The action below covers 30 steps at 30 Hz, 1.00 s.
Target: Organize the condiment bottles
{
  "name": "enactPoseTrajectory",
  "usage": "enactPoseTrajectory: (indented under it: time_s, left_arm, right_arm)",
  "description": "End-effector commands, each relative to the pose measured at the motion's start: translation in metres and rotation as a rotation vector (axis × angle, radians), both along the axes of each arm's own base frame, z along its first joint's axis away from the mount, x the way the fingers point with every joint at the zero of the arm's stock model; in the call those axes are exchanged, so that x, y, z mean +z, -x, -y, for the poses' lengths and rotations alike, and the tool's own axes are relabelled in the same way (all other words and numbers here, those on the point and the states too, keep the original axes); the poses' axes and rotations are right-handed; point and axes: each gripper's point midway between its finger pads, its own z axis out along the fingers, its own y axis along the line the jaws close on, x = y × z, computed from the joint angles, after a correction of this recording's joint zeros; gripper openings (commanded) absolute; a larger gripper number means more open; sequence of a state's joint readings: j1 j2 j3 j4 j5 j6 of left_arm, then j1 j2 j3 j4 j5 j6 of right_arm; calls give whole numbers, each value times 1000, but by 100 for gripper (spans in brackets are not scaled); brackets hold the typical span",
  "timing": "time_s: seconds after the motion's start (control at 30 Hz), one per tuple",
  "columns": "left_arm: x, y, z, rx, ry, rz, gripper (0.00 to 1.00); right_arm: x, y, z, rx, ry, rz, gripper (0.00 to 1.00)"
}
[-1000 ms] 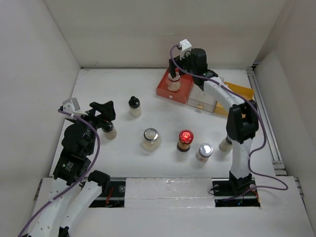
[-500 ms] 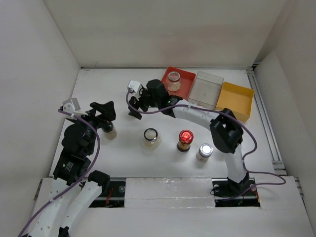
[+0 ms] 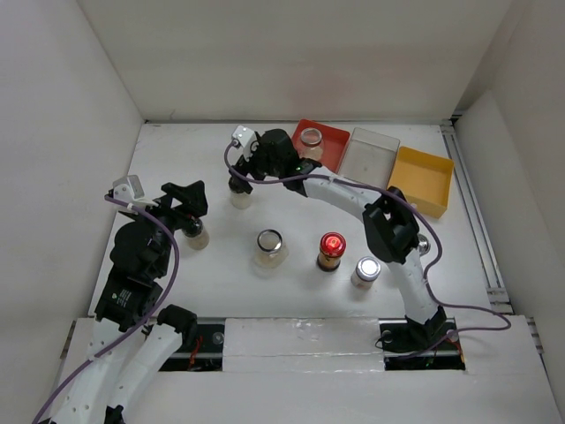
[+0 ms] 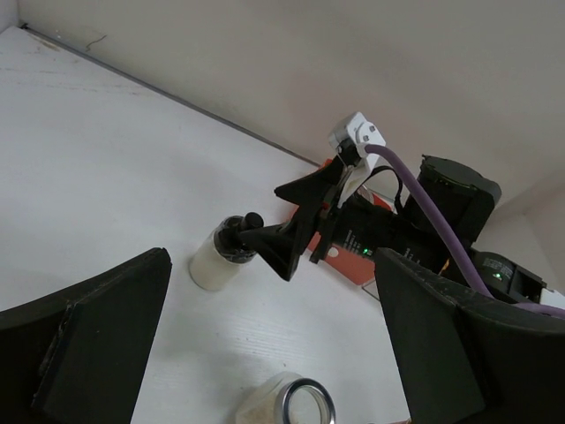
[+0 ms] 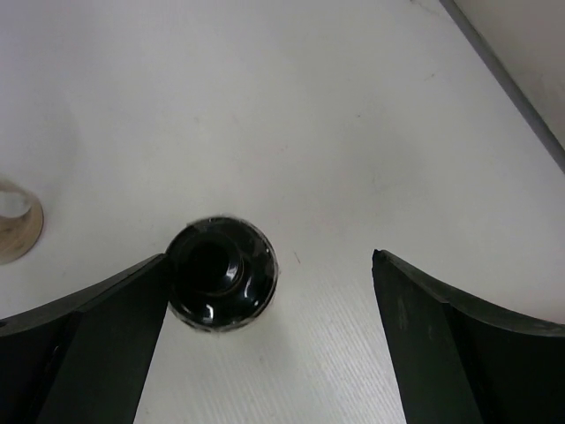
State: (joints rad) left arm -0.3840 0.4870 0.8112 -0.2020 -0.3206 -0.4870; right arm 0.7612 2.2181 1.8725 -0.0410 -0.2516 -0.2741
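Silver-capped jar (image 3: 366, 269): nearest the arm bases, right of centre on the worktop (image 3: 177, 150); upright, untouched.
Red-capped bottle (image 3: 332, 250): just left of the silver-capped jar and slightly farther back; upright, amber contents.
Wide jar (image 3: 270, 247): middle of the worktop, silver rim, pale contents; nothing touches it.
Small dark-capped bottle (image 3: 197, 234): left side, just beside the left claw.
Left claw (image 3: 188, 208): fingers spread wide and holding nothing. The small bottle does not stand between them.
Black-capped bottle (image 5: 221, 272): farther back, left of centre; upright, pale contents, directly under the right claw.
Handling, judged: glass, so rigid, smooth and breakable; probably light. Tall on a narrow foot, so a sideways knock could topple it. Best taken across the body just below the cap, squarely, with a modest squeeze.
Right claw (image 5: 269, 265): jaws at full spread, straddling the black cap off-centre. One finger is just beside the cap and the other well apart; contact cannot be told. Nothing is gripped.
Red tray (image 3: 334, 146): far edge, holding one pale jar (image 3: 310, 140).
Clear tray (image 3: 369, 157), yellow tray (image 3: 422, 177): in a row to the red tray's right, no bottles seen in them.
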Motion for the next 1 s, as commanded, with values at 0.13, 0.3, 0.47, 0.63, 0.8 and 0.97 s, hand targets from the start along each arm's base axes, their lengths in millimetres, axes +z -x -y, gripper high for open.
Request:
enactPoseTrajectory:
  time_s: [0.13,0.3,0.47,0.63,0.8,0.97]
  left_arm:
    - [16,-1,-3,10,10,62,96]
    - [14,-3,0,1,6,52,96]
    - [14,-3,0,1,6,52,96]
    - [14,-3,0,1,6,52,96]
    - [14,-3,0,1,6,52,96]
    - [14,-3,0,1,6,52,96]
  right_arm:
    - [-1,3,-26,64,-61,-23,100]
    - [-7,2,-27,64,-56,-28,96]
    - [-8,6,-34,97,-77,-54,96]
    - [-7,24,-31,155,-93,-69,100]
    - [3,31,-33,208,-136,-80,100]
    - [-8,27,-36,219,-144,-115,100]
